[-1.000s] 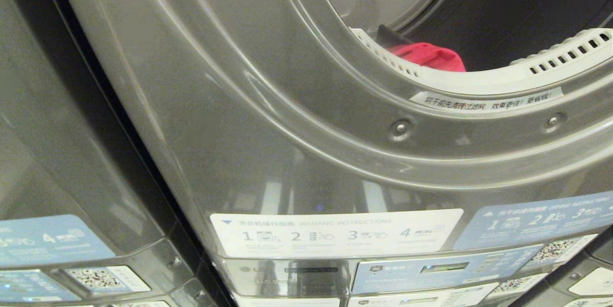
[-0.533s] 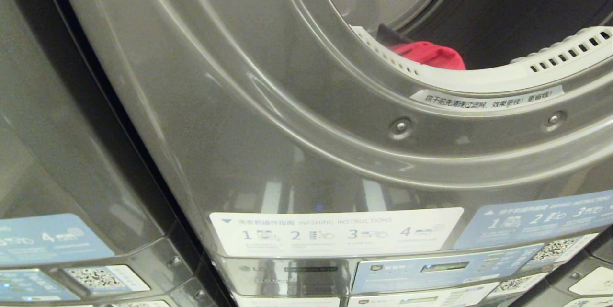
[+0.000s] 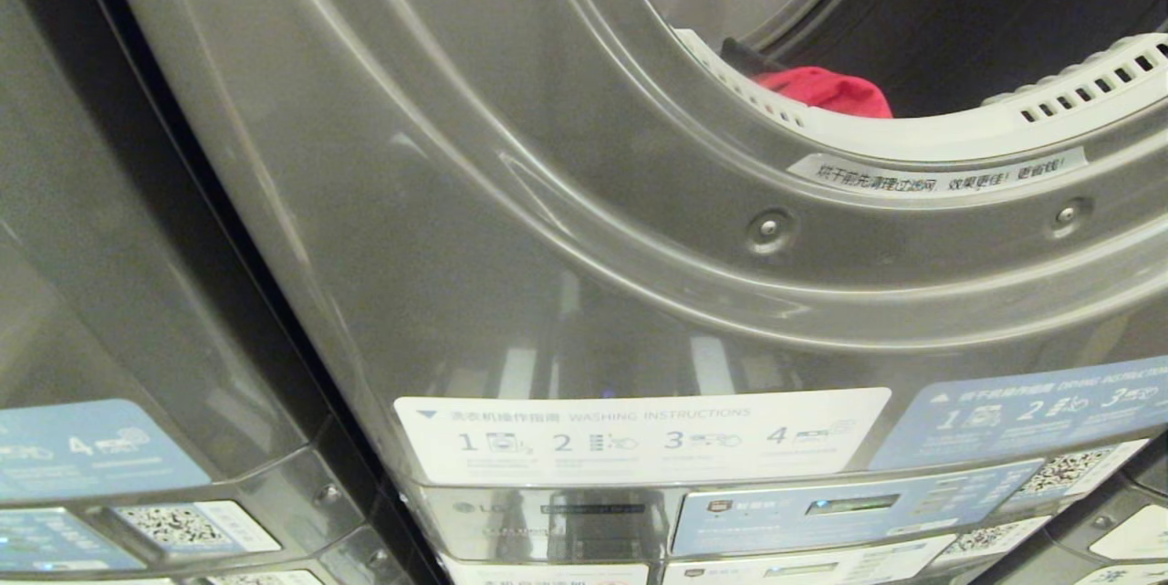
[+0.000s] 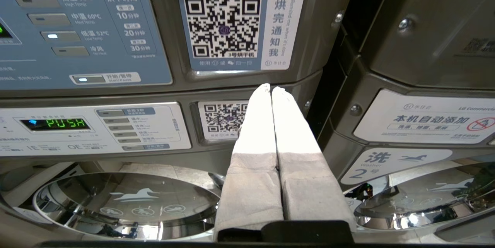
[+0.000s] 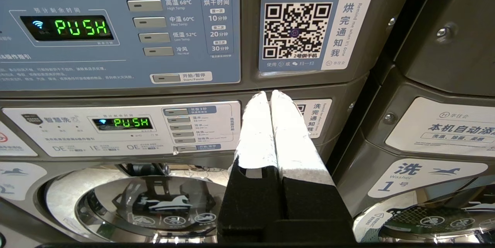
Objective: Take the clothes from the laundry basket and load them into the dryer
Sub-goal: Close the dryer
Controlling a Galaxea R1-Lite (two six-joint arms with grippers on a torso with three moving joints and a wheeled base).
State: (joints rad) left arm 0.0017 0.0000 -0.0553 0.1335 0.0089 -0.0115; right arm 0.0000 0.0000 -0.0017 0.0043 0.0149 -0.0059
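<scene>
Looking through the head view, I get only a slice of the dryer (image 3: 511, 229): its grey front fills most of the frame, and the round opening is cut off by the upper right corner. Inside that opening I can make out a bit of red cloth (image 3: 835, 90) lying behind the white slotted rim (image 3: 958, 133), with a dark scrap just beside it that I cannot identify. A strip of printed label (image 3: 940, 176) sits under the rim, too small for me to read. The white instruction sticker (image 3: 639, 434) runs along the lower middle, and a neighbouring machine (image 3: 109, 293) is clipped at the left edge. Neither arm shows in this view, and the laundry basket is in none of my views.

From the left wrist view, the left gripper (image 4: 271, 89) has its two cloth-covered fingers pressed together, holding nothing, their tips in front of a seam between two panels, below a QR sticker (image 4: 221, 27). I cannot tell whether they touch the panel.

From the right wrist view, the right gripper (image 5: 269, 94) also has its fingers together and empty, in the middle of the frame, beneath the QR sticker (image 5: 297, 30). A green PUSH display (image 5: 80, 27) glows at upper left. The chrome door (image 5: 143, 201) at the bottom is partly hidden by the gripper body.
</scene>
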